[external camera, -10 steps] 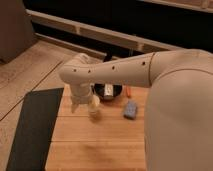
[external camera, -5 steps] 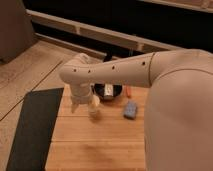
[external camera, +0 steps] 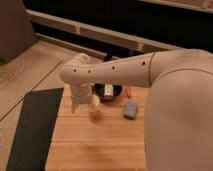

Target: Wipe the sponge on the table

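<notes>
The sponge is a small blue-grey block lying on the light-brown plank table, right of centre. My white arm reaches in from the right, bends at an elbow over the table's back left part and turns downward. The gripper is at the lower end of that link, well above the table and just left of a cream cup. It is well left of the sponge and apart from it.
A dark bowl with something pale inside stands at the back of the table, behind the cup. A thin orange stick lies beside it. A dark grey mat covers the floor left of the table. My white body fills the right side.
</notes>
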Robot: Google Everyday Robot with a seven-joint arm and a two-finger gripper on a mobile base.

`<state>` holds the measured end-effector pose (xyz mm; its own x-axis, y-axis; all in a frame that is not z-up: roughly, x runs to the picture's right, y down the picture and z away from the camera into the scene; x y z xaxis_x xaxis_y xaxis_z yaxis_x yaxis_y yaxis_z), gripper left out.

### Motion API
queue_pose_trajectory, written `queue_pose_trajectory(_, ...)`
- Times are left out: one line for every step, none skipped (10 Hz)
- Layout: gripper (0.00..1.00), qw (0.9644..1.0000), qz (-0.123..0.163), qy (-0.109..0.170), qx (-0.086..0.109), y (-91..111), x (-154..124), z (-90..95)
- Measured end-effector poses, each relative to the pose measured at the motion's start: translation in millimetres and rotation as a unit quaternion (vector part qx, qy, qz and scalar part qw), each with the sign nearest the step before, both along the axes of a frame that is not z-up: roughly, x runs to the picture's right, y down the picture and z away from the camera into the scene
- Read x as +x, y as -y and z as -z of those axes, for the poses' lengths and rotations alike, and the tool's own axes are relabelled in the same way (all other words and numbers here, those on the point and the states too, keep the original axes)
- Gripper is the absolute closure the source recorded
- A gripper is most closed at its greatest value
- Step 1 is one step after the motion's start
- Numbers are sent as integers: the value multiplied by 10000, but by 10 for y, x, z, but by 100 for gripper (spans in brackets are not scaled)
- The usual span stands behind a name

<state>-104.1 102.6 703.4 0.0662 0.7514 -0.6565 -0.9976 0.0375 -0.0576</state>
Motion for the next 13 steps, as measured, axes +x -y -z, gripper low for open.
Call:
queue_pose_trajectory(35,10000,0,0,0,0,0,0)
queue_pose_trajectory(35,10000,0,0,0,0,0,0)
queue_pose_trajectory(35,10000,1,2,5,4,-3,-1)
queue_pose_trajectory(35,10000,24,11,68,48,-19,-16)
queue_pose_trajectory(35,9996,51,63,254,169,-73,-62)
queue_pose_trajectory(35,9990,58,154,415,274,-137,-86)
queue_pose_trajectory(35,9954,-50,456,843,569,-254,-129)
queue_pose_trajectory(35,9913,-185,619,1144,788,-231,-134)
queue_pose_trajectory(35,9864,-346,739,1425,971,-131,-108)
queue_pose_trajectory(35,9802,-585,821,1706,1104,73,-37)
queue_pose_trajectory(35,9778,-705,818,1794,1119,198,-4)
queue_pose_trajectory(35,9743,-941,774,1894,1108,426,37)
queue_pose_trajectory(35,9715,-1207,655,1932,1061,660,49)
